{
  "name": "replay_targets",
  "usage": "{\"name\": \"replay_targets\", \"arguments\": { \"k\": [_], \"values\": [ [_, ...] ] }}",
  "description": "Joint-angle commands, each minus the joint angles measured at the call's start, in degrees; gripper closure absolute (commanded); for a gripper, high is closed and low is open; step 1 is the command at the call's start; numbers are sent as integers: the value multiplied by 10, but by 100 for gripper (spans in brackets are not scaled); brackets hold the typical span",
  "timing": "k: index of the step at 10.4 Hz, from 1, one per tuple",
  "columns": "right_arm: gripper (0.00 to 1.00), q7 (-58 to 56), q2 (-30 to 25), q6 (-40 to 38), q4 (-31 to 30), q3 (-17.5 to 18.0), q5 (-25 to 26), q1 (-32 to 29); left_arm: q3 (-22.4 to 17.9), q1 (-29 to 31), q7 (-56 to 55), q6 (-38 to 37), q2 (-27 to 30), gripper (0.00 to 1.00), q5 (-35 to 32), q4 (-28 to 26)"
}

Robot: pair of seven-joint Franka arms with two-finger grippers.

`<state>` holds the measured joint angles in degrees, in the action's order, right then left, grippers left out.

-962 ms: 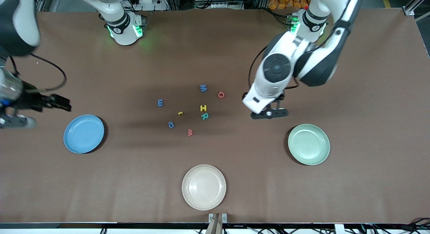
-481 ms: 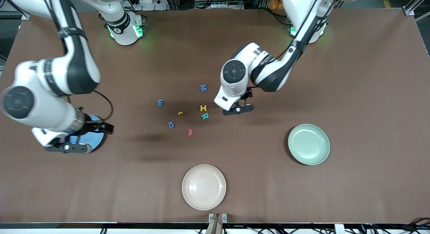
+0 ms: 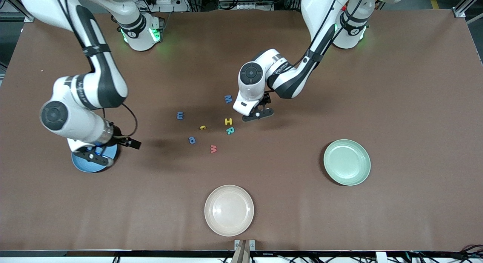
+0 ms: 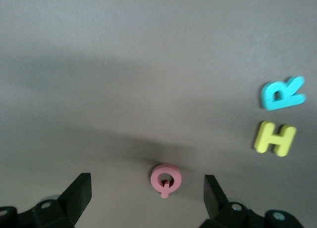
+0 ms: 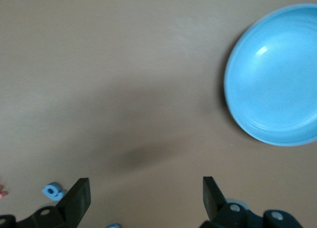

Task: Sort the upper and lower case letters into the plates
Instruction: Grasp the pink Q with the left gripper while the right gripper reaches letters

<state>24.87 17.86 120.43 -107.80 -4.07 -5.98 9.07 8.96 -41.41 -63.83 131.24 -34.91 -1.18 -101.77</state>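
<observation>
Both grippers stand with jaws open and empty — the left gripper (image 3: 257,114) hovers over a small pink foam letter Q (image 4: 165,178), ready to descend and pinch it, while the right gripper (image 3: 93,157) moves toward the letters, high over bare table beside the round sky-blue plastic plate (image 5: 277,79).

Even overhead light, soft shadows, slightly soft wrist views

The brown table (image 3: 396,85) is evenly lit from above in the front view, with faint dark shadows spreading under both arms and beside the letters. Green lamps glow at the arm bases. A pale sheen sits on the beige plate (image 3: 229,210) and the blue plate (image 5: 277,79). In the left wrist view the pink Q (image 4: 165,178) casts a small shadow; R (image 4: 281,93) and H (image 4: 274,137) look soft-edged.
</observation>
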Motion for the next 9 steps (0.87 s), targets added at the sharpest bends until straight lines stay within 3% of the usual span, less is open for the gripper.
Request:
{"name": "replay_targets", "arguments": {
  "k": [1, 6, 9],
  "values": [
    [0, 100, -75, -26, -42, 5, -23, -2, -4, -16, -31, 87, 12, 0, 10, -74],
    [0, 390, -75, -22, -42, 6, -17, 73, -4, -22, -36, 116, 10, 7, 7, -87],
    [0, 485, -28, 10, -37, 6, -16, 111, -5, -22, -33, 124, 2, 9, 4, -84]
  ]
}}
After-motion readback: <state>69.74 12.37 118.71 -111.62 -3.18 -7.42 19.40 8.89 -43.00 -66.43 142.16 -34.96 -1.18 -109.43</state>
